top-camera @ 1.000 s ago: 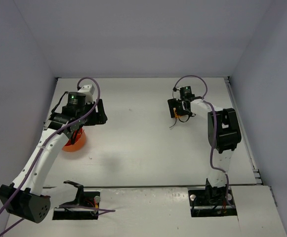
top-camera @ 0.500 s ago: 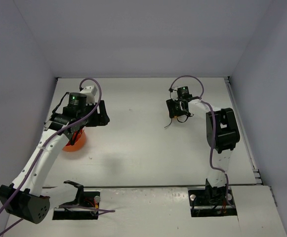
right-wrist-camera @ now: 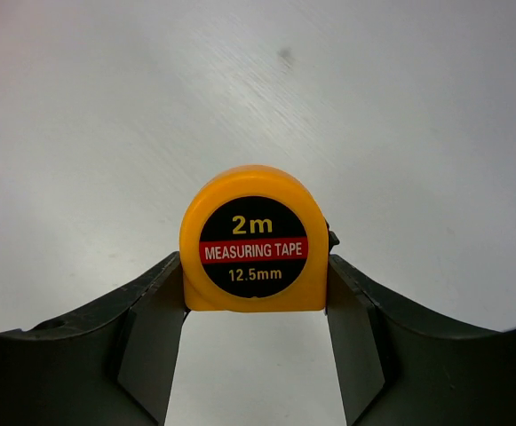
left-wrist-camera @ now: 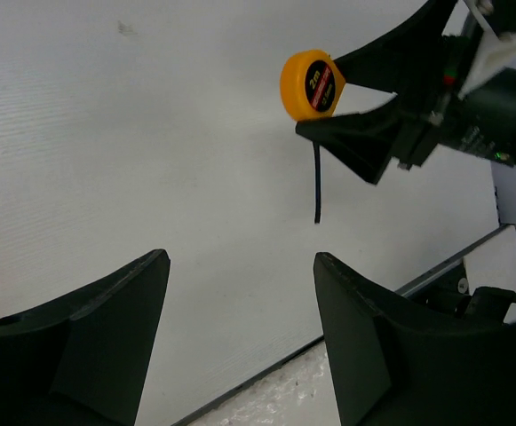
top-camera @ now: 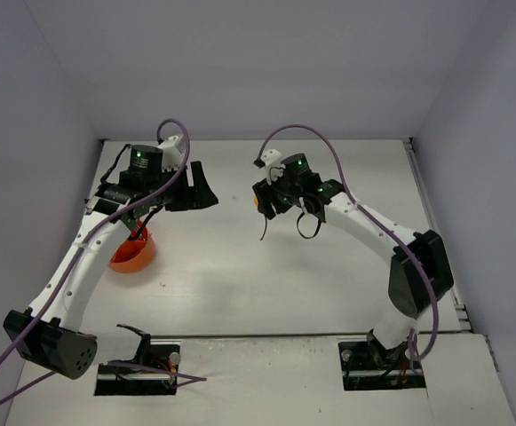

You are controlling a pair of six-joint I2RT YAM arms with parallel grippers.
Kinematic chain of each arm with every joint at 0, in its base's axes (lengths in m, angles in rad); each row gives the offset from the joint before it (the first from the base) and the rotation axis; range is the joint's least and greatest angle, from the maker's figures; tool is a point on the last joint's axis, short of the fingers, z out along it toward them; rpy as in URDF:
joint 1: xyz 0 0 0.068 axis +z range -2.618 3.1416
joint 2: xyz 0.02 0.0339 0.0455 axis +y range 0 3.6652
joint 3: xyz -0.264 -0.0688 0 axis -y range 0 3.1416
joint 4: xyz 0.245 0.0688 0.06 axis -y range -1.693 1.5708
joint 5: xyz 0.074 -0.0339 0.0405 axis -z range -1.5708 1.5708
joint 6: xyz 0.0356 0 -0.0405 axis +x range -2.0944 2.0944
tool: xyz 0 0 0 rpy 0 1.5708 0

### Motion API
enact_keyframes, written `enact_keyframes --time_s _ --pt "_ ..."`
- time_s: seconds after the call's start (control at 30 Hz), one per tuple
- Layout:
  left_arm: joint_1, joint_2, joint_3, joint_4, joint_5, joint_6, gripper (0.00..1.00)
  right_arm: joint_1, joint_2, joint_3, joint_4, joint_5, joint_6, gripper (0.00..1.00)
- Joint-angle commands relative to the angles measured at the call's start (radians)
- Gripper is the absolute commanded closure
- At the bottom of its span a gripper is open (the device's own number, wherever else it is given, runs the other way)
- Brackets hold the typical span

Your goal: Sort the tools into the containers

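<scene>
Right gripper (right-wrist-camera: 254, 288) clamped on yellow tape measure (right-wrist-camera: 254, 238), held above tabletop (top-camera: 240, 275) centre, strap (left-wrist-camera: 317, 186) dangling. Left gripper (left-wrist-camera: 240, 266) wide, empty, facing it. Step: transport. Next, likely: carry leftward to left gripper, hand over.

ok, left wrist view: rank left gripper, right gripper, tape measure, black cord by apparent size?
1. left gripper: largest, but nearest the camera, so only apparent.
2. right gripper, shut on the tape measure.
3. tape measure.
4. black cord: longer than the tape measure, but thin, least area.
</scene>
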Motion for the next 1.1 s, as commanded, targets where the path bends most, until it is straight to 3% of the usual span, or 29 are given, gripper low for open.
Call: enact_keyframes --time_s 0.0,0.23,0.83,1.07 --pt "-0.005 0.031 0.080 0.038 0.134 -0.071 0.37 0.074 -0.129 0.028 0.030 -0.046 -0.018 0.72" --pt "-0.016 0.066 0.103 0.083 0.203 -0.138 0.37 0.146 -0.191 0.054 0.035 -0.068 -0.014 0.71" --pt "-0.048 0.136 0.066 0.138 0.206 -0.223 0.37 0.199 -0.210 0.080 0.063 -0.103 -0.002 0.70" --pt "-0.048 0.154 0.043 0.159 0.237 -0.239 0.42 0.202 -0.225 0.076 0.083 -0.133 0.014 0.70"
